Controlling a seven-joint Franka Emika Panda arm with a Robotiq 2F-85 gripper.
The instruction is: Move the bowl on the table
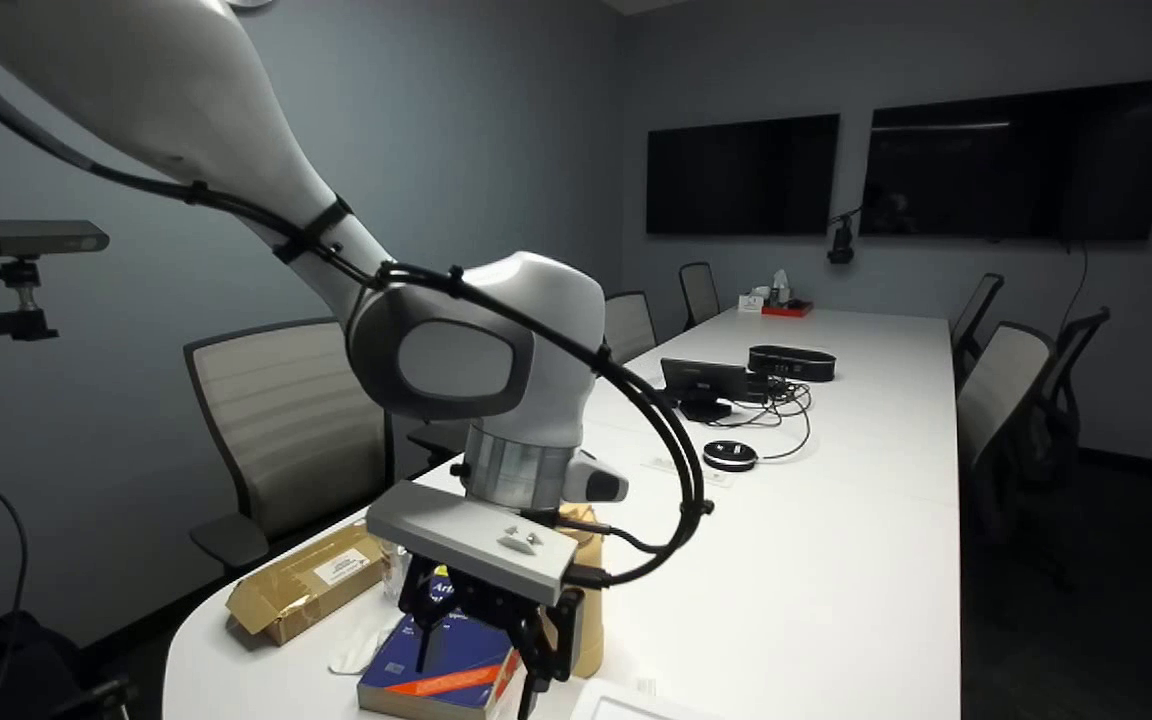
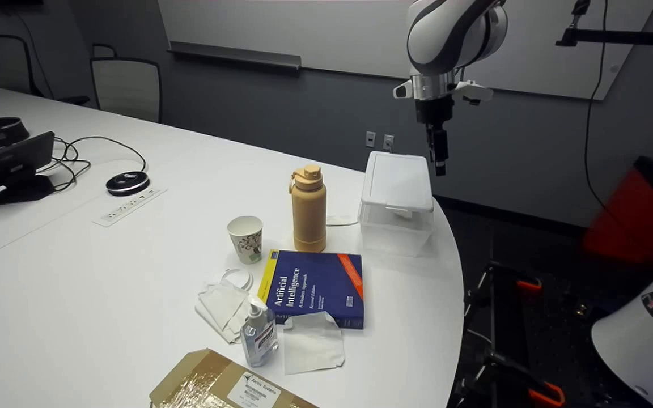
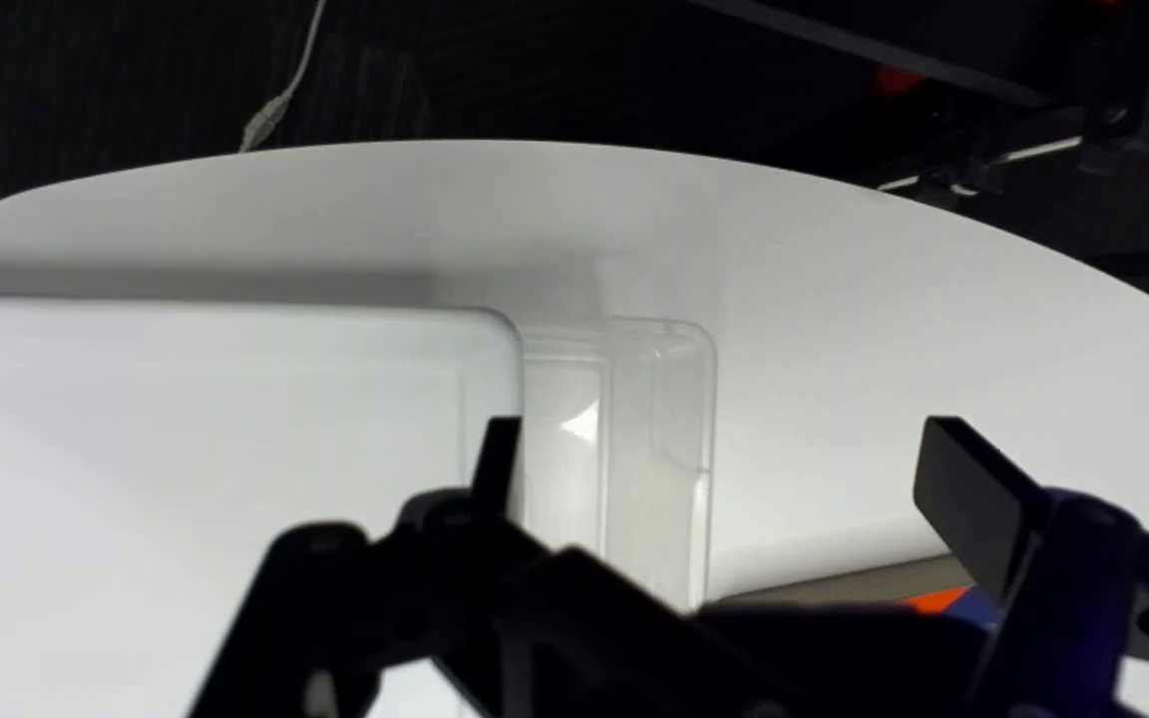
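in an exterior view a paper cup (image 2: 245, 241) & whole lidded clear bin (image 2: 391, 235) are shown; just a corner of the bin's lid (image 1: 626, 708) is caught in an exterior view, where two dark wall screens (image 1: 741, 175) are seen. on the long white table (image 2: 105, 283), bin is placed nr rounded end, blue ai book (image 2: 318, 283) flat nr it, tan btl (image 2: 309, 209) upright just beside book; bowl's spot can't be told. room: grey wall (image 1: 486, 150), mesh chairs (image 1: 301, 420), whiteboard (image 2: 304, 28). arm (image 1: 546, 290) is bent, gripper (image 3: 724, 439) pointed down; its jaws are set wide apart w/ nothing gripped, one tip seen over lid edge, one past bin; contact can't be told.
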